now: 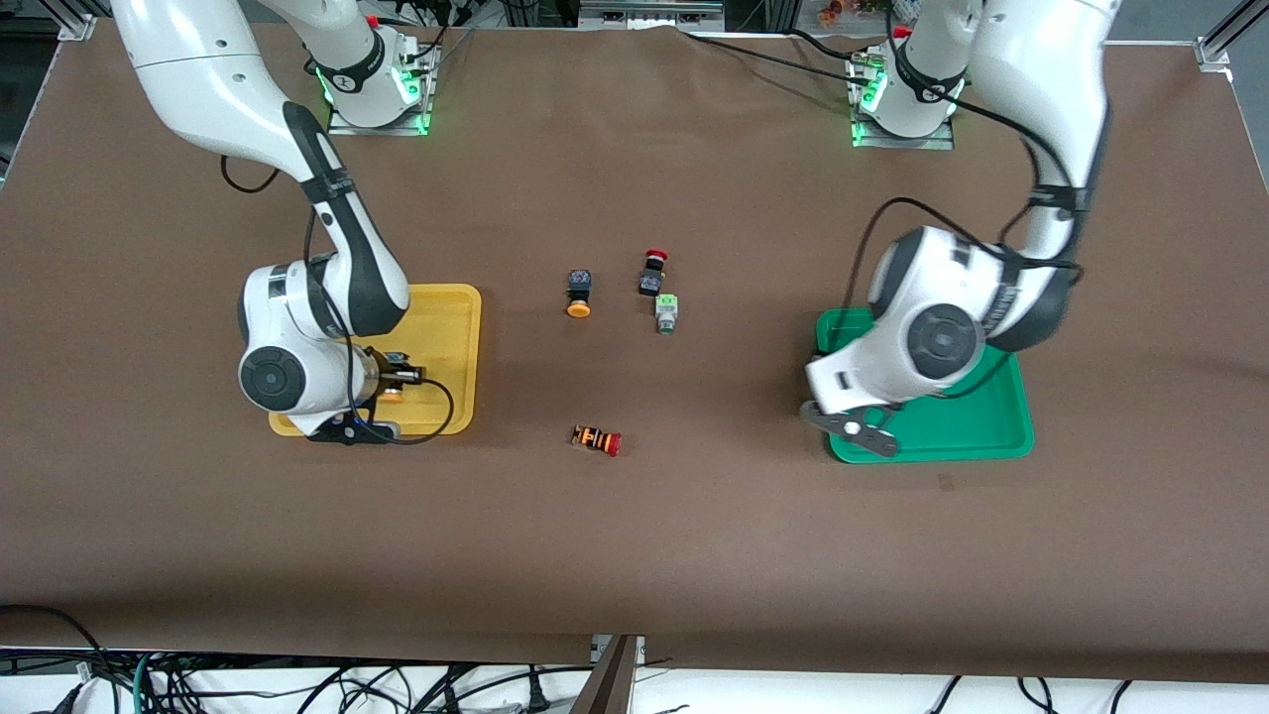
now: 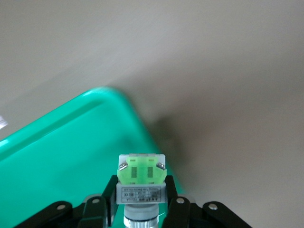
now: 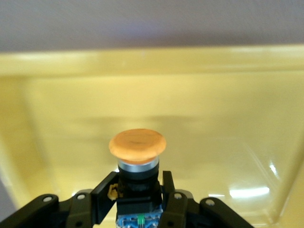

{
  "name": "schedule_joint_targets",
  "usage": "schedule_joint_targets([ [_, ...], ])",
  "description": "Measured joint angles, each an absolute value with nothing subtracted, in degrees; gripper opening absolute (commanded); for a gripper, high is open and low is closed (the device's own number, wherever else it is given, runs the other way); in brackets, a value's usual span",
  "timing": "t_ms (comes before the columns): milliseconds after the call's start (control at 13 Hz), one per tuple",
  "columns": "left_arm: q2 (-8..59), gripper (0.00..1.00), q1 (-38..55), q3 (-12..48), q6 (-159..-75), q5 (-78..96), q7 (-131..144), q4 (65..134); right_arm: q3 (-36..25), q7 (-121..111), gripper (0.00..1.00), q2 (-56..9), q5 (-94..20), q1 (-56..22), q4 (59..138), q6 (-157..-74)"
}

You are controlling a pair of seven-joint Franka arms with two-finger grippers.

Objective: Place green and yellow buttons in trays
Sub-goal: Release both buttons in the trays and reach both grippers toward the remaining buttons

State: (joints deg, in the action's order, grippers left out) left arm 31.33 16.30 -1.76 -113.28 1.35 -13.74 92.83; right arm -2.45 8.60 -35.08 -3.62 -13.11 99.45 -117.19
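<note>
Each colour goes to its matching tray: the right claw (image 3: 137, 197) grips a yellow button (image 3: 137, 145) over the yellow tray (image 1: 451, 307), while the left claw (image 2: 142, 199) clamps a green button (image 2: 141, 172) above the green tray (image 1: 977, 426) corner (both toward the table's (image 1: 634, 555) ends), poised for release

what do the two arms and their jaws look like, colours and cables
Both arms are glossy white with black joint bands and round grey caps at the wrist. Loose black cables loop along each. Green lights glow at both bases. The left gripper and right gripper are black, with silver screws at the linkage pivots.
</note>
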Motion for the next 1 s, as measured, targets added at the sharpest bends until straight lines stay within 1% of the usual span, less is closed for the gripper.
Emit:
schedule_joint_targets([
  [77,31.30,0.00,15.68,-3.38,-114.39,1.35,-17.34,95.34,-3.27,5.46,0.30,-34.04,-3.62,-12.40,103.32,-120.02],
  [154,31.33,0.01,15.10,-3.93,-117.22,1.35,-19.25,98.35,-3.95,3.22,0.99,-33.15,-3.62,-11.72,106.39,-122.08],
  [231,31.33,0.20,14.86,-3.96,-121.22,1.35,-19.90,101.65,-4.24,2.22,1.00,-32.38,-3.62,-11.10,108.17,-123.01],
  [308,31.37,0.77,15.03,-3.89,-125.61,1.35,-19.98,104.75,-4.28,1.92,1.00,-31.60,-3.62,-10.82,108.80,-123.23],
  [385,31.37,1.00,15.27,-3.79,-128.81,1.35,-19.94,107.02,-3.88,1.92,1.00,-30.56,-3.68,-10.83,108.77,-123.25],
  [462,31.33,1.00,15.47,-3.73,-130.26,1.35,-19.85,108.06,-2.52,2.64,1.00,-29.29,-3.82,-10.89,108.74,-123.26],
  [538,31.04,1.00,15.57,-3.68,-130.63,1.35,-19.81,108.14,0.10,5.55,1.00,-28.11,-3.99,-10.93,108.71,-123.29],
  [769,26.30,1.00,16.04,-2.63,-128.56,1.46,-15.64,107.23,10.96,20.48,1.00,-27.35,-4.02,-12.81,108.86,-126.11],
  [846,24.40,1.00,16.18,-1.09,-127.30,1.49,-11.28,107.02,13.61,24.41,1.00,-27.81,-4.02,-14.34,109.12,-127.50],
  [1000,22.37,1.00,16.82,3.54,-126.19,2.31,2.02,106.98,16.53,29.34,1.00,-29.32,-4.02,-17.50,109.74,-130.15],
])
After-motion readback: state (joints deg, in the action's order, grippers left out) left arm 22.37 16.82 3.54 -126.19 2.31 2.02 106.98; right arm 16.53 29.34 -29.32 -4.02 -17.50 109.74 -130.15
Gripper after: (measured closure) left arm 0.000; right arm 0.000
